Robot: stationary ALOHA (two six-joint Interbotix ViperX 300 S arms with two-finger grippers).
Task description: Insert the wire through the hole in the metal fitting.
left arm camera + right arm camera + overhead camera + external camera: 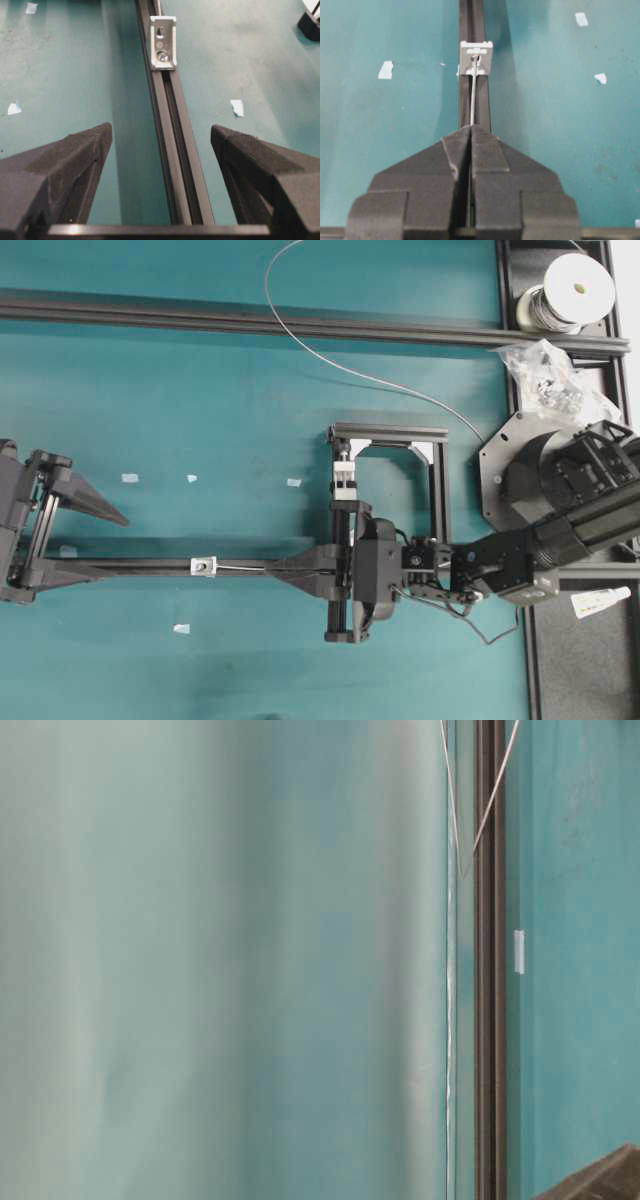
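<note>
We judge the threading step is underway: our right gripper (471, 131) has its jaws pinched closed on the wire (473, 97), whose straight free end reaches the hole (476, 59) in the metal fitting (476, 58) on the black rail (471, 15). Next calls for a steady push along the rail's line. Beyond the fitting, our left gripper (160, 145) waits with jaws spread wide, empty, straddling the rail.

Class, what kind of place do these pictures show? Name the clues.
Probably a robotics lab bench: a teal work surface with black aluminium rails, a wire spool, and a right pincer feeding wire.
</note>
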